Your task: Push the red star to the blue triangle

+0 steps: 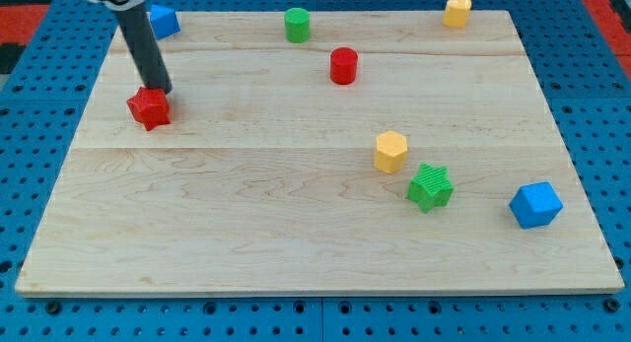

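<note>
No fingers to spread or pinch on this rig, just a bare dark rod, with my tip (161, 89) down on the wooden board (296, 253) at the far-left side. Pressed right up against the far-right edge of the red star (149, 107), touching or as good as touching. And there, just beyond the rod at the far-left corner, the blue triangle (166, 22), partly hidden behind the shaft, so hard to be sure of its shape; judged the triangle because the other blue block (535, 204), way off at the near right, reads as a cube. Awkward spot, then: parked between star and goal, on the wrong side for a push away. Best to lift nothing and rush nothing; swing round the star's right flank without clipping it, settle on its near side, a touch to the left, and line up star and triangle straight ahead. Then push slow and through the centre, since those points love to roll off a rod. Short trip, so stop at contact and avoid knocking the triangle off the edge. Nothing in the lane: green cylinder (297, 25), red cylinder (343, 65), yellow hexagon (391, 151) and green star (431, 186) all well off to the right.
</note>
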Robot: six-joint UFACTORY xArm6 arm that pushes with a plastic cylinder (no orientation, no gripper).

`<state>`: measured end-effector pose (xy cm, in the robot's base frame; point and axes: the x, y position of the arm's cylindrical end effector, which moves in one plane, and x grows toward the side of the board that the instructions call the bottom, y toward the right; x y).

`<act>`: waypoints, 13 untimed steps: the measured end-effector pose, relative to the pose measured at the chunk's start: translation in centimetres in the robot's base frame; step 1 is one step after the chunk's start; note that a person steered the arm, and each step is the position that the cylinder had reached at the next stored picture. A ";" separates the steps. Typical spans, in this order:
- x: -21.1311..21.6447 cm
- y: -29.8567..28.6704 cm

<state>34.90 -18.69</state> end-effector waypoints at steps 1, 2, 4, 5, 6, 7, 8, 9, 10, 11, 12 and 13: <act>-0.1 2.4; -0.2 3.4; -0.4 3.4; -1.3 3.4; -3.7 1.7; -5.0 -1.4; -5.1 -6.0; -5.0 -8.0; -4.7 -9.0; -3.8 -9.4; -1.2 -9.8; -0.6 -9.8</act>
<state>34.27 -28.50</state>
